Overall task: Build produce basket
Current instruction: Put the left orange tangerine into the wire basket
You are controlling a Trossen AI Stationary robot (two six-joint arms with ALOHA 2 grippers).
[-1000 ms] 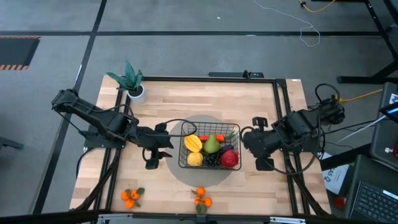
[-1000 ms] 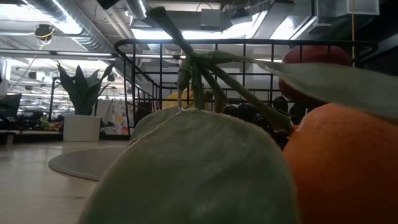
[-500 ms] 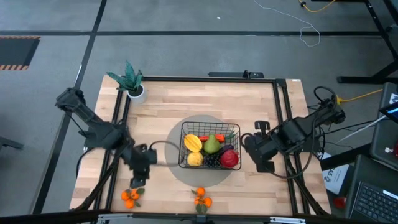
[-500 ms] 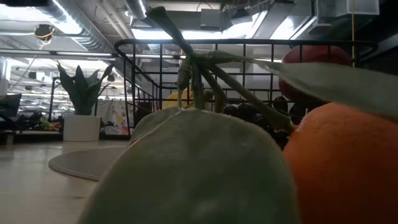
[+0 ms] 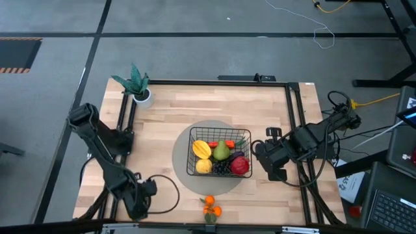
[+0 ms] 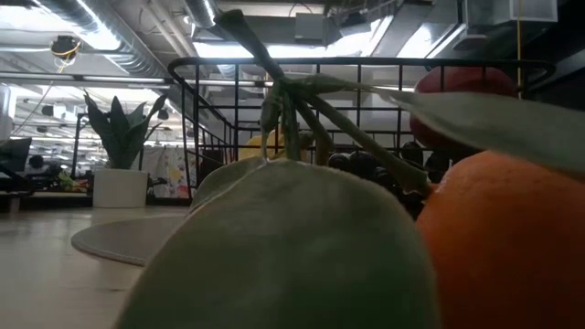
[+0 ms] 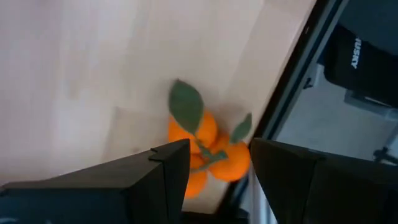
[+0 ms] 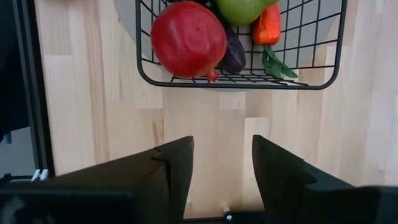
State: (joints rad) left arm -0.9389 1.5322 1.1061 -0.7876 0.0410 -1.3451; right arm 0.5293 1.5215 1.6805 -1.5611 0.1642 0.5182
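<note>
We centre our open, empty left tool (image 7: pixel 214 168) over the leafy orange tangerine cluster (image 7: pixel 205 149), well apart from the black wire-mesh basket (image 5: pixel 220 157); the right tool (image 8: pixel 221 165) waits open beside the basket.

The only readable writing is a short run of white capital letters, apparently "HUSKY", printed sideways on a black object (image 7: pixel 364 59) off the table's edge in the left wrist view. Nothing legible shows in the high, low or right wrist views.
</note>
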